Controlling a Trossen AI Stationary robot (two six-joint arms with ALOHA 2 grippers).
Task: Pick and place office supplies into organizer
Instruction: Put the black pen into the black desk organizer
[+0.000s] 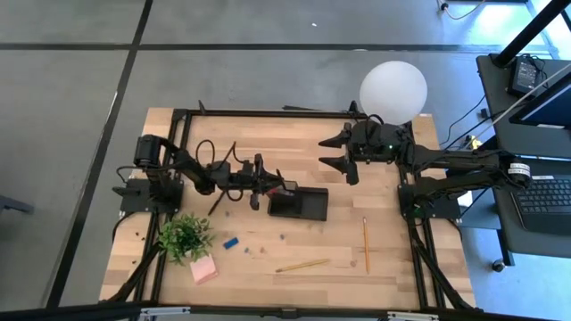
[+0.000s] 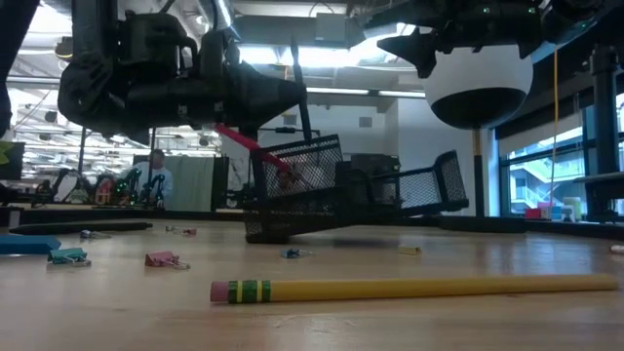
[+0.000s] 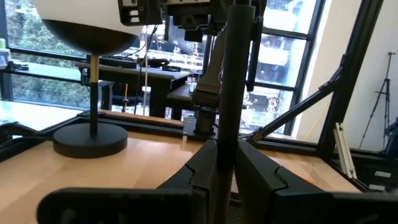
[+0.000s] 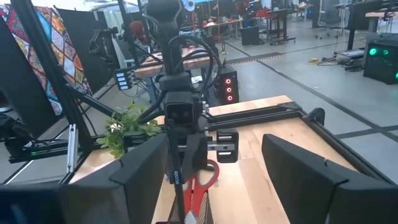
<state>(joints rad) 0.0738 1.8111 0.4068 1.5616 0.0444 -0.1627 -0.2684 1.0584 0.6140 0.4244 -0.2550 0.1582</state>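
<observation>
My left gripper (image 1: pixel 259 187) stands at the left end of the black mesh organizer (image 1: pixel 300 204), shut on a dark pen (image 3: pixel 229 93) that stands nearly upright. Red-handled scissors (image 4: pixel 202 184) lie in the organizer, one handle sticking up (image 2: pixel 244 142). In the low view the organizer (image 2: pixel 331 190) looks tilted. My right gripper (image 1: pixel 339 152) hovers open, higher up, just beyond the organizer's far side. Two pencils (image 1: pixel 302 265) (image 1: pixel 365 243), a blue eraser (image 1: pixel 231 242) and a pink pad (image 1: pixel 203 269) lie flat on the table. My left gripper pinches the pen's shaft (image 3: pixel 225 146) between its two fingers (image 3: pixel 200 169). The fingers lie level, coming from the table's left, across the pen. The pen stands upright, its upper part (image 2: pixel 300 88) above the fingers. Its lower part (image 4: pixel 180 186) reaches down into the organizer, where its tip is hidden.
A potted plant (image 1: pixel 186 236) stands near the left front. A lamp with a white globe (image 1: pixel 393 89) and a round black base (image 3: pixel 91 139) stands at the far right. Small clips (image 2: pixel 164 259) (image 2: pixel 68 255) lie scattered in front of the organizer.
</observation>
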